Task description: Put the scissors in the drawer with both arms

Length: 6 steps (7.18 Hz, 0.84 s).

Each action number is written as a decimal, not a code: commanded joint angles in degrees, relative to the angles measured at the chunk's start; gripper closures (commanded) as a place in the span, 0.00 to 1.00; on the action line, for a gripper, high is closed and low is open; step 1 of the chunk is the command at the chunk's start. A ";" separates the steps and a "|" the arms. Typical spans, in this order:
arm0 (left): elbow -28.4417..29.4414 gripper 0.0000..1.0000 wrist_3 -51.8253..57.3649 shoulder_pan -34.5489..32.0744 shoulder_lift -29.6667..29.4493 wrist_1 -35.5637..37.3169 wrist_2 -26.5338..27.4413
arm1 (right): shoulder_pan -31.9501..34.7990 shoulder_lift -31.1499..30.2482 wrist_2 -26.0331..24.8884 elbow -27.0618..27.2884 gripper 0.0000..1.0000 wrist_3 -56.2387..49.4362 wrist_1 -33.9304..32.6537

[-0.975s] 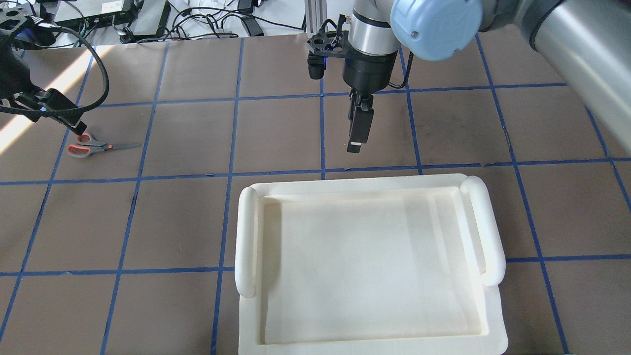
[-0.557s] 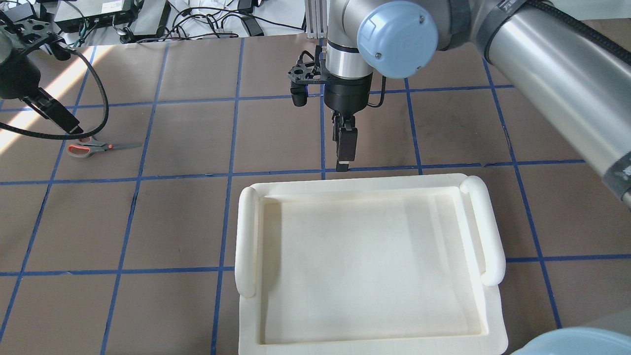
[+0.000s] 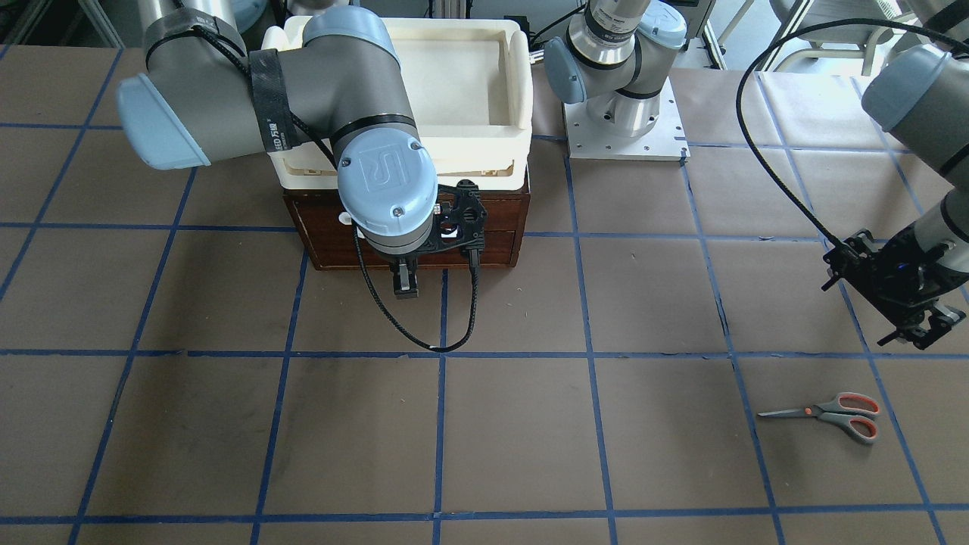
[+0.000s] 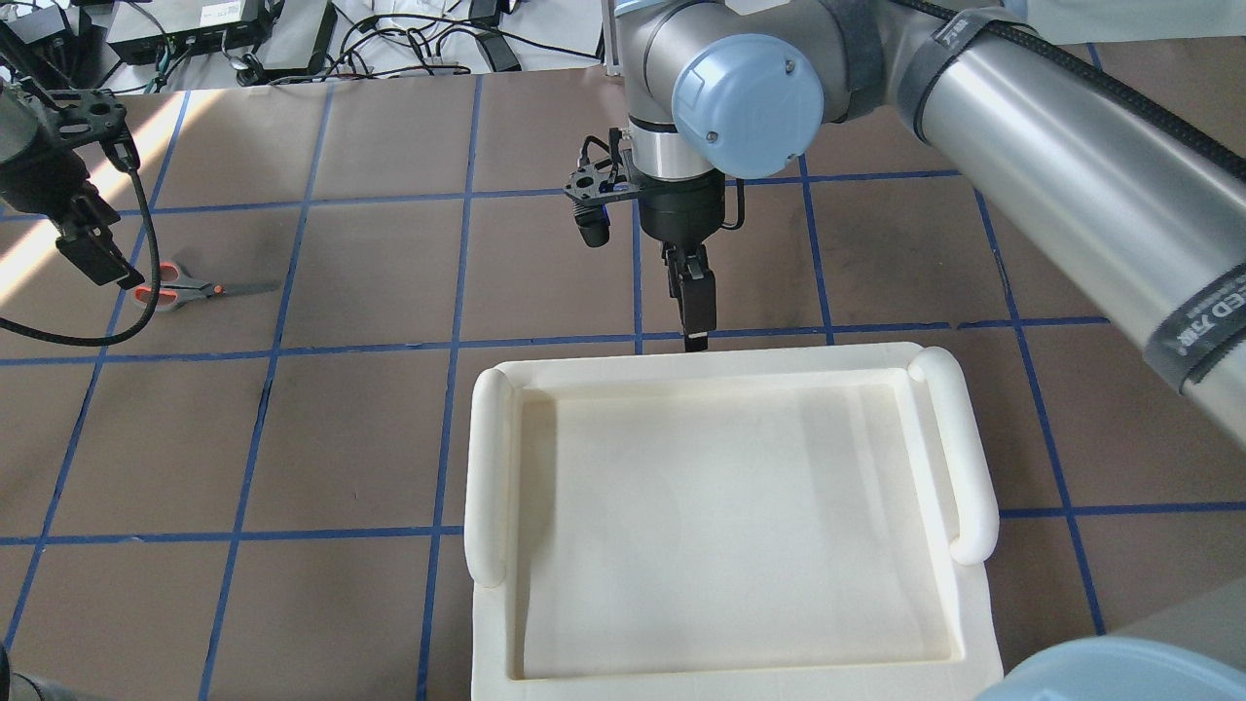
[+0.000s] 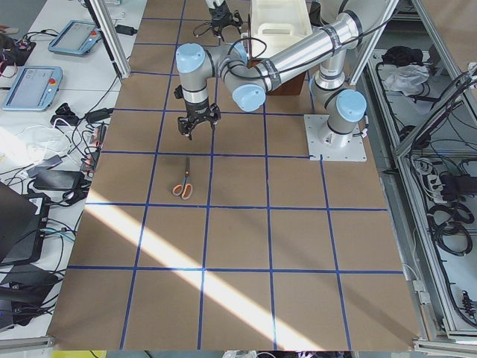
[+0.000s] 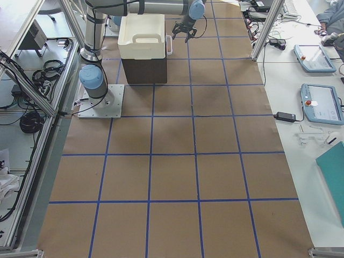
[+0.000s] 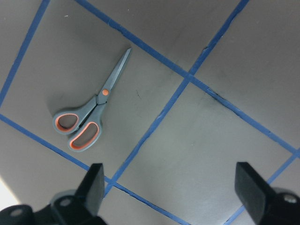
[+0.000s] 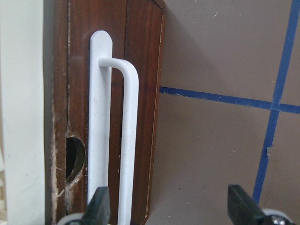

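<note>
Closest in, the left gripper (image 7: 169, 168) hangs over the table (image 4: 370, 419) with its jaws spread wide and nothing between them. The scissors (image 7: 101, 97) lie flat just ahead of it and off toward one finger rather than centred in the gap. Their long axis runs on a diagonal across the wrist view, with the orange-lined loops nearer the gripper and the blade tips pointing away. From overhead, the loops sit toward the robot's left edge and the blades point in toward the table's middle. So the coming grasp seems to turn on that offset. The open jaws would need to shift sideways over the narrow part near the pivot and turn to close across the axis, not along it. This arm is plainly the nearer one. Well apart, across the table, the right gripper (image 8: 169, 204) is likewise open and empty. It faces the dark wooden drawer (image 8: 140, 93), which looks shut beneath the cream tray (image 4: 492, 458). The white bar handle (image 8: 126, 140) runs crosswise to the jaws' closing line. It sits just inside one finger, not midway, so a small sideways correction looks needed before closing.
</note>
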 commanded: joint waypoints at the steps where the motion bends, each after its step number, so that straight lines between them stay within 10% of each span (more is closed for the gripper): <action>1: 0.00 0.00 12.74 1.82 -5.01 5.49 -4.17 | 0.04 0.03 -0.18 2.15 0.11 0.20 -1.22; 6: 1.06 0.00 30.37 5.52 -15.04 13.13 -5.17 | 0.12 0.21 -0.18 4.43 0.10 -0.41 -2.19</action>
